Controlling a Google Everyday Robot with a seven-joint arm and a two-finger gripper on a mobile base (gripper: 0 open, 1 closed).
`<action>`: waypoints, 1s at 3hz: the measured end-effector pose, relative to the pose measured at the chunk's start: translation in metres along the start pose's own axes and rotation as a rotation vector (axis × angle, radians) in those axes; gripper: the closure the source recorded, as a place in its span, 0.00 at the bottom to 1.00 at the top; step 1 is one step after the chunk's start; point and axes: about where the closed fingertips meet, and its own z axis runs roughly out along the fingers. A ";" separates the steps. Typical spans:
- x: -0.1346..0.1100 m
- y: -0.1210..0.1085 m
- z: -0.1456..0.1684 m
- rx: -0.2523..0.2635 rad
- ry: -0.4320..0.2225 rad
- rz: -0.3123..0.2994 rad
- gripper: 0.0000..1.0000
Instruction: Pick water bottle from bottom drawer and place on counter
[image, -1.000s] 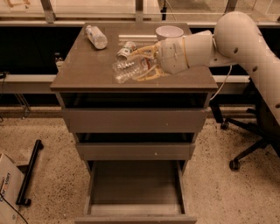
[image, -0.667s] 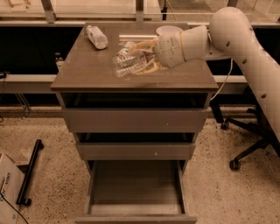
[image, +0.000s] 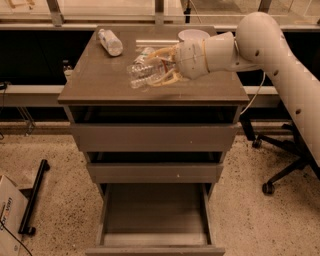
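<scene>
The robot's white arm (image: 280, 55) reaches in from the right, over the glossy grey-brown square bench (image: 100, 82) on top of the drawer cabinet. Its end effector (image: 154, 67) is over the middle of the bench, a bit toward the back edge. Its two pale fingers (image: 161, 52) are pinching the small clear ribbed plastic water bottle (image: 142, 76), one finger on each side. The water bottle lies on its side and points toward the left edge. I cannot tell if it touches the bench or hangs just above it.

Near the back left corner of the bench lies another clear bottle with a white label (image: 110, 42), well apart from the end effector. A round white bowl (image: 193, 35) sits near the back edge.

The wide grey-brown bottom drawer (image: 155, 212) is pulled far out, and its flat floor shows. The middle drawer (image: 155, 172) and the top drawer (image: 155, 137) are pulled out only a little. A black office chair base (image: 280, 170) stands on the speckled floor (image: 65, 165) to the right of the cabinet. A black bar (image: 32, 197) lies on the floor to the left.
</scene>
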 end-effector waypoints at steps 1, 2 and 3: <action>0.010 -0.001 0.013 0.030 -0.012 0.008 1.00; 0.025 -0.004 0.022 0.050 -0.015 0.009 1.00; 0.041 -0.014 0.023 0.052 0.007 0.004 0.82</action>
